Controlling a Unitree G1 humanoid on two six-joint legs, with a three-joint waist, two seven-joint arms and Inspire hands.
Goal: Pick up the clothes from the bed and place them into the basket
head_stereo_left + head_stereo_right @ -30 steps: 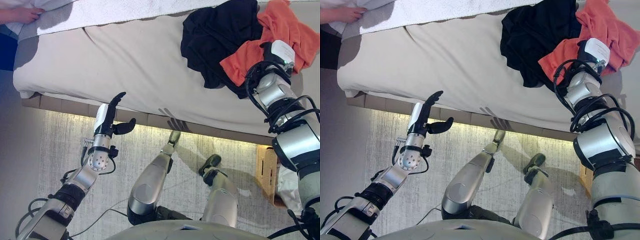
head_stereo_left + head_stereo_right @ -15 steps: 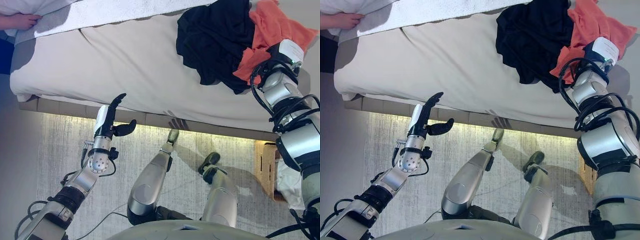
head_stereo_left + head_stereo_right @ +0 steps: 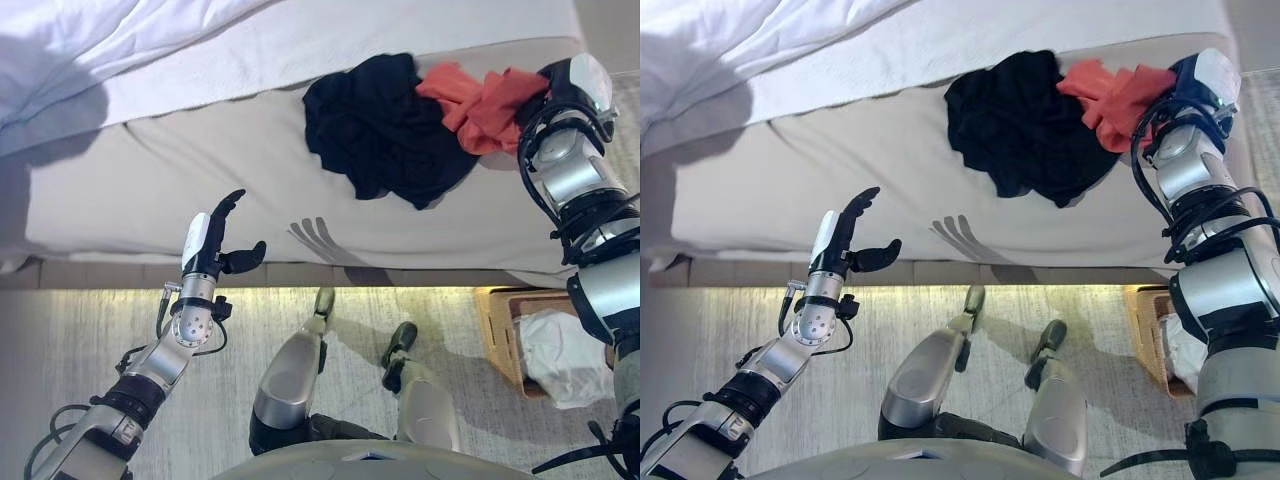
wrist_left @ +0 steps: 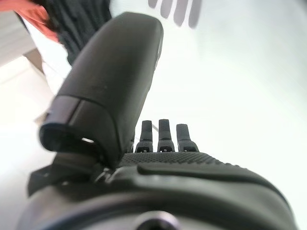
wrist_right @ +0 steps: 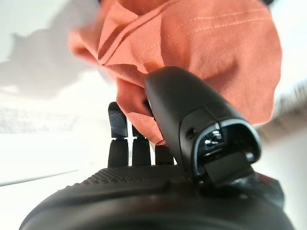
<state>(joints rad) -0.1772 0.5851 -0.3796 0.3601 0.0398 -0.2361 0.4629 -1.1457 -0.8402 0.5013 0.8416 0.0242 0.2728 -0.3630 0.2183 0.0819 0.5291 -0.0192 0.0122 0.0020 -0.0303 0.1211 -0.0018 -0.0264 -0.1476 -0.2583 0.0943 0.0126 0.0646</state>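
Step in hand: we judge that the orange garment (image 3: 478, 103) is being taken off the bed (image 3: 180, 180) for transfer to the basket (image 3: 498, 325).
Orange garment: bunched near the bed's right end, touching the black garment (image 3: 385, 135) along one side; part of it is gathered in the right robot hand (image 5: 192, 120).
Black garment: heaped on the mattress beside the orange one, towards the front edge; no hand is on it.
Basket: on the floor below the bed's front right corner, with a white cloth (image 3: 560, 355) already in it.
Right robot hand: in its wrist view, the thumb is pressed into a fold of orange cloth and the fingers (image 5: 117, 129) are curled behind it; we record a pinch on the cloth. How much cloth is caught we cannot tell.
Left robot hand (image 3: 215, 240): raised over the bed's front edge, fingers straight, thumb out, holding and touching nothing.
Doing the step well: we advise lifting the orange garment straight up until its loose end clears the black one, since the two overlap and the black may drag along. Carry it out past the front right corner and lower it over the basket before releasing.
Risk: the pinch appears to be on a single fold; in our judgement it may slip if the cloth snags.
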